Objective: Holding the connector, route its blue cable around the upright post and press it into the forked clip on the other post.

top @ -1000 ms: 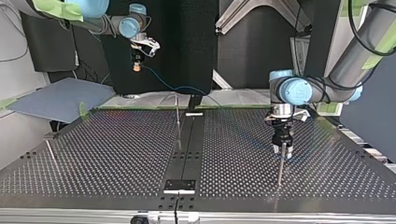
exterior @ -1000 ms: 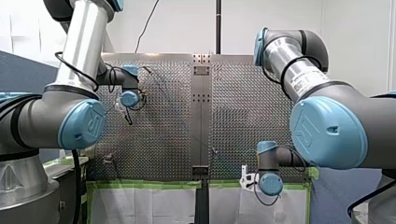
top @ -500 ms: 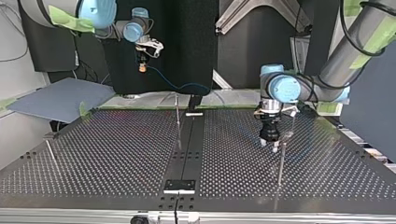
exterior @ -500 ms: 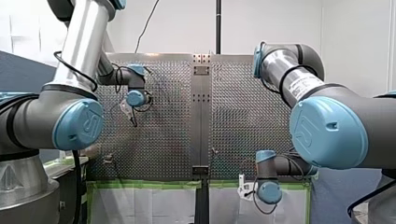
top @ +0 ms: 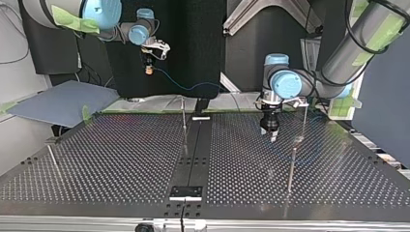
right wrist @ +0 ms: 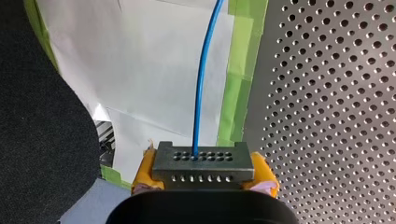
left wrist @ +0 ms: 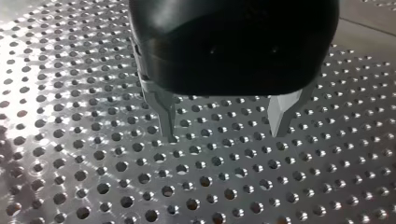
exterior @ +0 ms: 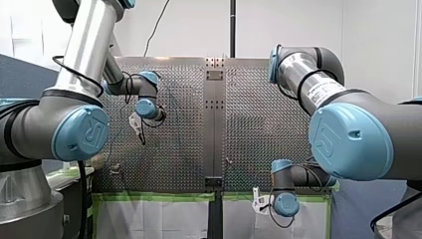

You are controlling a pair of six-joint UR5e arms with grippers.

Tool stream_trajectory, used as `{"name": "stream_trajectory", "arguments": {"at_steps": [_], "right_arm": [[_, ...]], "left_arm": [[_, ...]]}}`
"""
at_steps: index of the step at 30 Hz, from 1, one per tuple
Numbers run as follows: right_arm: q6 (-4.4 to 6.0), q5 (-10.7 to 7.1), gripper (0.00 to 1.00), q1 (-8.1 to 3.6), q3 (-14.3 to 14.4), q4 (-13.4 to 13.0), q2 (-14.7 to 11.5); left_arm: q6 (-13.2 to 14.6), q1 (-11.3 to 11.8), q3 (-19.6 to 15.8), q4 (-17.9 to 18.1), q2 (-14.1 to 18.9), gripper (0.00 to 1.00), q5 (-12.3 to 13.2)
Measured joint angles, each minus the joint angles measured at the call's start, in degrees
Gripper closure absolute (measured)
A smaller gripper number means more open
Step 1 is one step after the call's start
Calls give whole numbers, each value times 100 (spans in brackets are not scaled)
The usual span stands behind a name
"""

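the right jaws are clamped on the connector, yellow pads pinching its two sides, so the blue cable leaves straight ahead out of its face with no kink at the exit. in the top view the connector hangs high, beyond the far edge of the bench, at the view's left. the cable droops from it in a slack curve toward the middle of that far edge. i judge the height is there to hold the line clear of the bench until it can be swung around the upright post beside the centre strip. the cable already bends round the post at the view's right, so part of the routing is done.

the left jaws are spread wide with nothing between them, metal tips pointing down just above the perforated surface. they sit at the top view's right, near a second thin post. i read that as a helper placed to guide or press the cable. which post carries the forked clip i cannot tell. the next move wants a wide sweep with some slack, or the cable could snag on the post's tip.
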Motion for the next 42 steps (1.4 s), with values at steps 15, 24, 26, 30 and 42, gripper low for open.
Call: {"name": "stream_trajectory", "arguments": {"at_steps": [15,24,26,30,42], "right_arm": [[-18,-9,100,8,1,47,-72],[-20,-5,100,9,1,80,-100],[-18,-4,100,11,1,80,-102],[-15,-6,100,12,1,89,-104],[-12,0,100,33,1,135,-105]], "left_arm": [[46,-46,-11,-237,15,0,45],[471,-99,-11,-702,26,0,-363],[589,-126,-12,-818,35,0,-462],[779,-202,-14,-1024,67,0,-538],[838,-326,-317,-1426,576,0,-782]]}}
